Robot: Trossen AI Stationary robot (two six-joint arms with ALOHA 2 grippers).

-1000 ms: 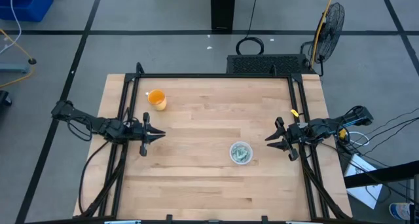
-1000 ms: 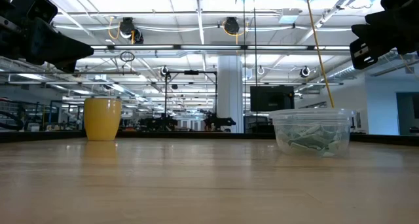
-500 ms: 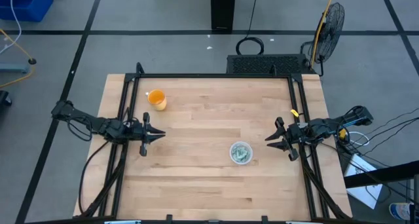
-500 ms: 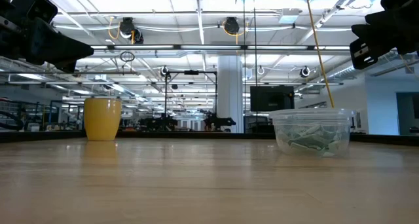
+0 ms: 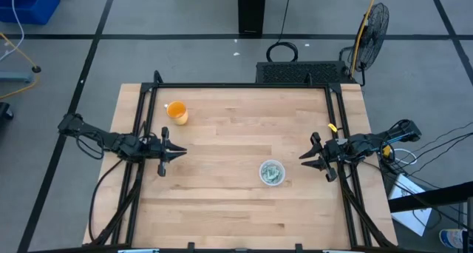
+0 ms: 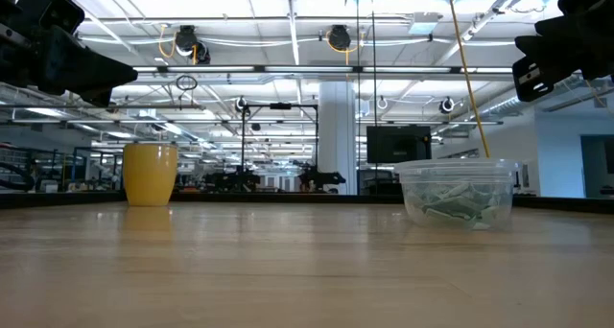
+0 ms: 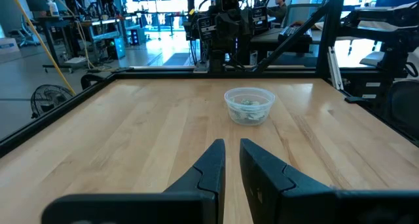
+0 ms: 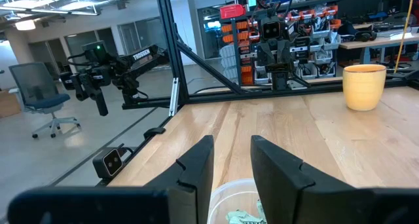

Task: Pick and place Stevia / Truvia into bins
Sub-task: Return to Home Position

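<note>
The clear plastic cup (image 5: 271, 172) stands upright on its base right of the table's middle. Green and white Stevia sachets (image 6: 453, 206) lie inside it on its bottom, also showing in the left wrist view as sachets (image 7: 248, 103). No sachet shows on the bare wood. My left gripper (image 5: 182, 152) hovers over the table's left part, empty, its fingers a narrow gap apart (image 7: 232, 147). My right gripper (image 5: 301, 157) hovers just right of the clear cup (image 8: 237, 201), empty and open (image 8: 230, 145).
An orange cup (image 5: 177, 112) stands upright at the far left of the table, also seen in the low view as the orange cup (image 6: 151, 174). A black frame (image 5: 244, 86) runs along the far edge and both sides. Bare wood (image 5: 222, 201) lies between the arms and toward the near edge.
</note>
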